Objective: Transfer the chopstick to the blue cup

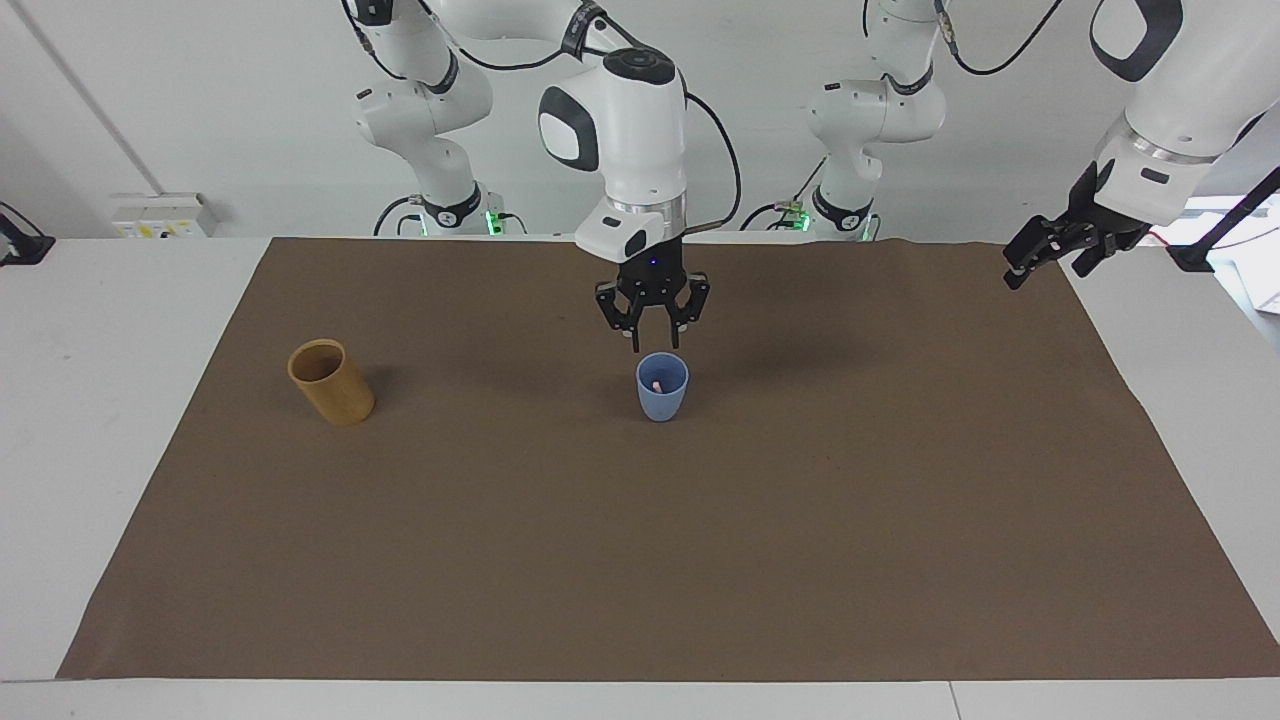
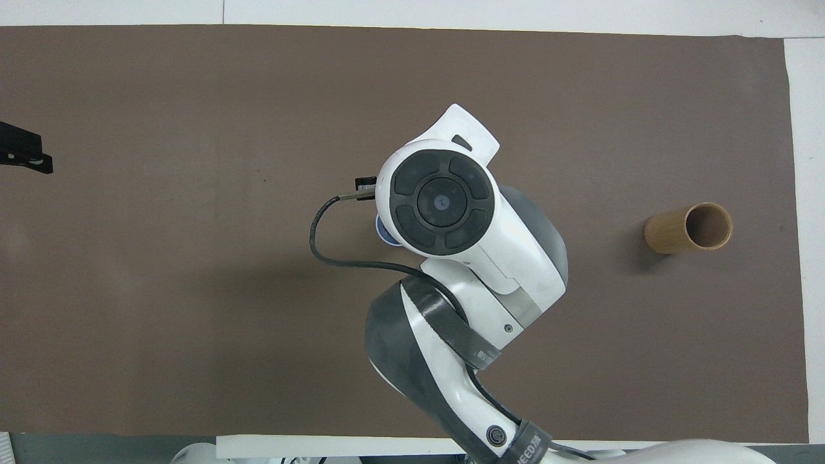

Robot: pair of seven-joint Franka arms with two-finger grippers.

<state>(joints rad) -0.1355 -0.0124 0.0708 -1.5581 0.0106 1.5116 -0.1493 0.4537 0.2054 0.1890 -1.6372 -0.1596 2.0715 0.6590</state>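
The chopstick (image 1: 656, 384) is inside the blue cup (image 1: 662, 392), a little below the centre of the facing view; only a small pale-pink end of it shows in the cup's mouth, low inside, and the rest is hidden by the wall of the cup. The cup stands upright on the brown mat (image 1: 700, 560). In the overhead view just a thin blue edge of the cup (image 2: 381, 233) can be seen near the centre of the frame, because the right arm covers the rest.

Directly above the cup hangs the right gripper (image 1: 654, 342) – its jaws are spread apart and hold nothing, and the fingertips end well above the rim without touching it (the chopstick is free of them).

The tan cup (image 1: 331, 381) stands at the middle left of the facing view, tilted a little, well apart from the blue cup; in the overhead view it (image 2: 688, 228) is at the middle right.

The left gripper (image 1: 1055, 258) waits in the air at the upper right of the facing view, over the corner of the mat – its jaws stand open and empty. The mat lies on the white worktop (image 1: 100, 400).
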